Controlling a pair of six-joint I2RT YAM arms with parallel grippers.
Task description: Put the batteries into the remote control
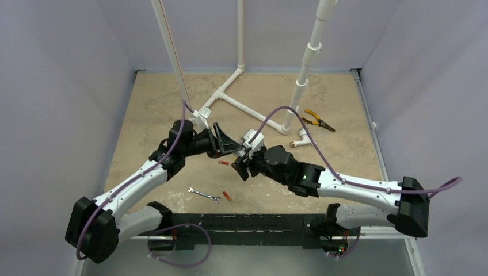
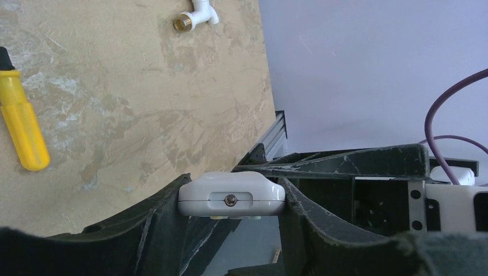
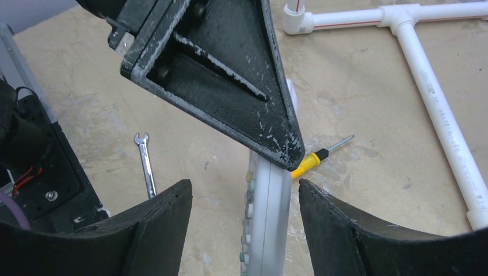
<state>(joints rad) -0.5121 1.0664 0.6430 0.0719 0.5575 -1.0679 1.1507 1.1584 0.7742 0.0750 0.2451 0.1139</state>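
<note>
Remote control (image 2: 232,200): one, white and slim, held off the table (image 1: 144,115) near its middle, clamped at one end between the left gripper's (image 1: 227,146) fingers. The right gripper (image 3: 243,192) straddles the remote's other end with its jaws apart, a gap showing on each side.

Nearest the arm bases lie one silver wrench (image 1: 204,195) and, just beside it, one of the two batteries (image 1: 227,196). The second battery (image 1: 223,163) lies farther in, just below the meeting grippers. One yellow-handled screwdriver (image 3: 313,159) lies on the table beneath the remote. Beyond are one loose white pipe fitting (image 1: 300,138), one pair of yellow-handled pliers (image 1: 319,121) and a white pipe frame (image 1: 241,103) reaching the far wall. Walls close three sides, and bare tabletop stretches toward the left wall.
</note>
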